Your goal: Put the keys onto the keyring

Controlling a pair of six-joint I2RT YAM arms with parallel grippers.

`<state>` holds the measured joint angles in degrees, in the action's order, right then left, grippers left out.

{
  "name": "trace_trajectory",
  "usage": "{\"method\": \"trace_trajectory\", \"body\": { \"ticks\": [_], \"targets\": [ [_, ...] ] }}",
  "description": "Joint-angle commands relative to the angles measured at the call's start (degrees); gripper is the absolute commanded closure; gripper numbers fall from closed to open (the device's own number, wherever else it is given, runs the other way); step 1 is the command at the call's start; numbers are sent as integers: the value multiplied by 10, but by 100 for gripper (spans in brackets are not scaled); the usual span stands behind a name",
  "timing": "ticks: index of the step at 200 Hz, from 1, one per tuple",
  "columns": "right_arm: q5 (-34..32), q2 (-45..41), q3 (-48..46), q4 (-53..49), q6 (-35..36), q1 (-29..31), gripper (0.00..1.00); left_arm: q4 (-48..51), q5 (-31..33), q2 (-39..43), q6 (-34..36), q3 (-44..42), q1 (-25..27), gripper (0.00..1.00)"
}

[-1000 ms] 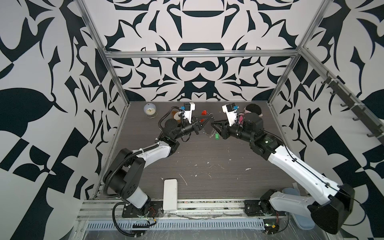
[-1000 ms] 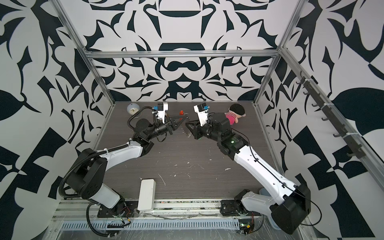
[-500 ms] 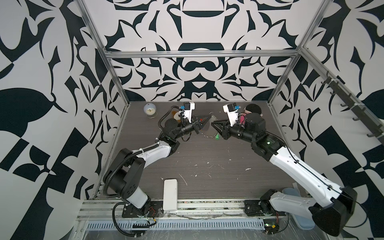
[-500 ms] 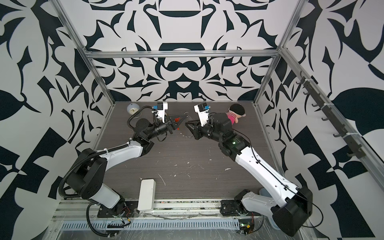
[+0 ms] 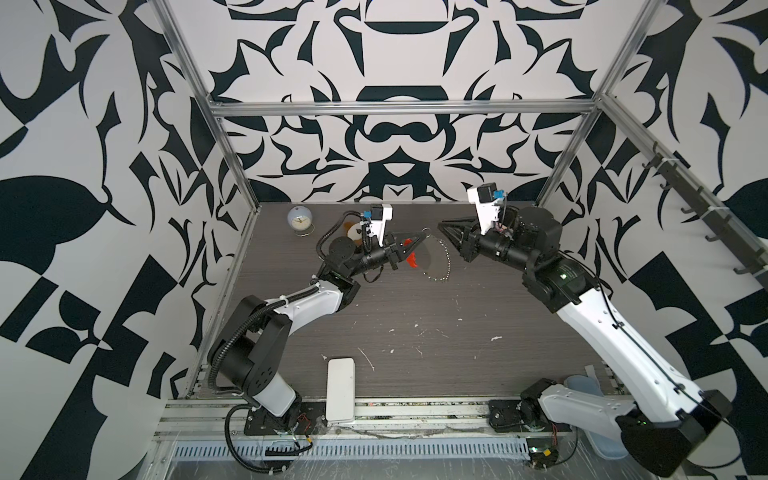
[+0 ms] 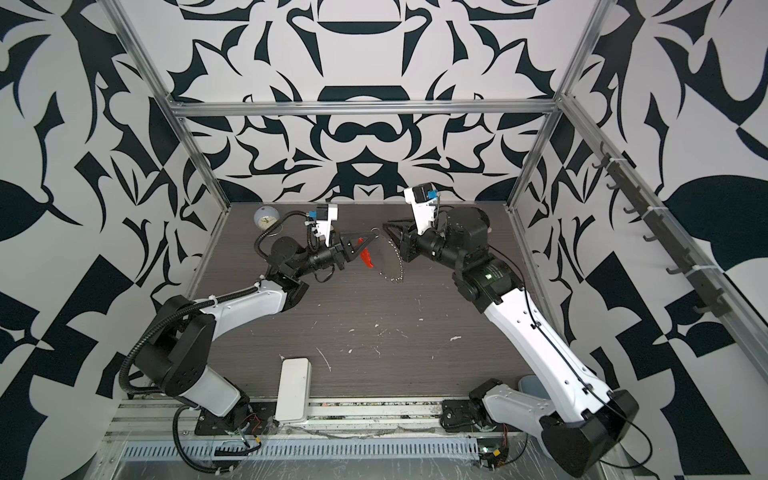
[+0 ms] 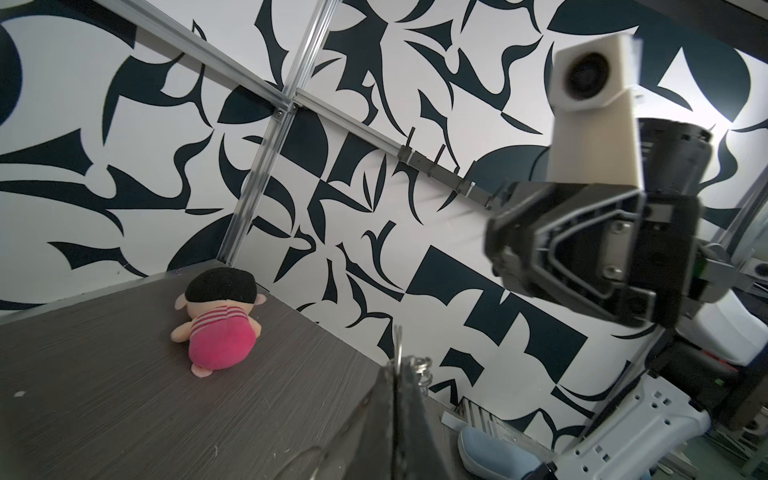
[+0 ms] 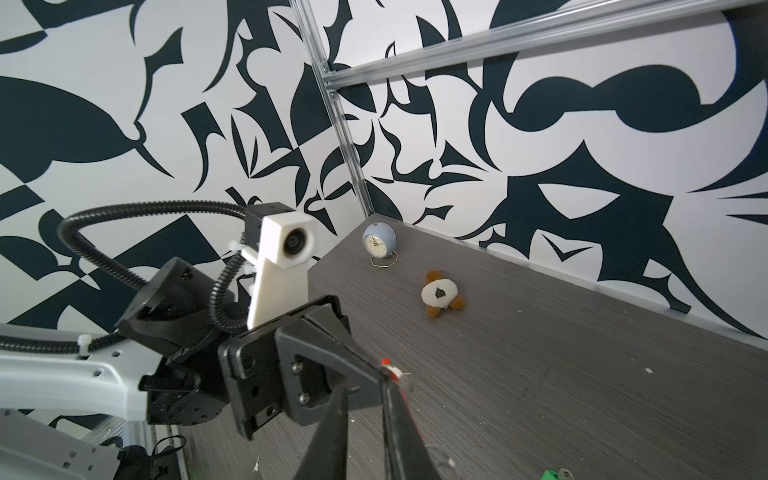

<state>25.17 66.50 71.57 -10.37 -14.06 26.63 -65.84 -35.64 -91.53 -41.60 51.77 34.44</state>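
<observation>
The keyring (image 5: 445,261) hangs above the table near the back: a loop of silver links with a red-orange bar (image 5: 411,260), also seen in the other top view (image 6: 367,258). My left gripper (image 5: 420,240) (image 6: 373,237) (image 7: 397,371) is shut on the keyring's top ring (image 7: 399,345). My right gripper (image 5: 441,225) (image 6: 385,227) (image 8: 365,379) faces it from the right, a little apart. A narrow gap separates its fingers (image 8: 332,419), with nothing between them. A green key (image 8: 555,475) shows low at the edge of the right wrist view. I see no key in the top views.
A small round clock (image 5: 300,219) stands at the back left. A white-and-brown plush (image 8: 440,294) lies beside it. A pink doll (image 7: 220,328) lies at the back right. A white box (image 5: 340,388) sits at the front edge, and a pale blue object (image 5: 582,384) at the front right.
My right gripper has drawn back from the keyring, up and towards the back right, and its jaws have narrowed. The green key no longer shows in the top views. The left gripper kept its grip.
</observation>
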Motion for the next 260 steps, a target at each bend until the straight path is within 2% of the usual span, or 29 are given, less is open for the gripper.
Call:
{"method": "trace_trajectory", "body": {
  "ticks": [1,30,80,163,260],
  "targets": [
    [69,9,30,2,-16,-10,81,-43,-19,2,-14,24,1,100],
    [108,23,36,3,-28,-17,81,-42,-25,5,-18,28,1,100],
    [118,24,19,18,-45,-27,84,-49,-33,7,-25,28,1,100],
    [170,50,7,51,-77,-35,88,-46,-38,17,-26,26,1,100],
    [178,47,-22,66,-80,-35,95,-42,-38,13,-24,30,1,100]
  ]
}}
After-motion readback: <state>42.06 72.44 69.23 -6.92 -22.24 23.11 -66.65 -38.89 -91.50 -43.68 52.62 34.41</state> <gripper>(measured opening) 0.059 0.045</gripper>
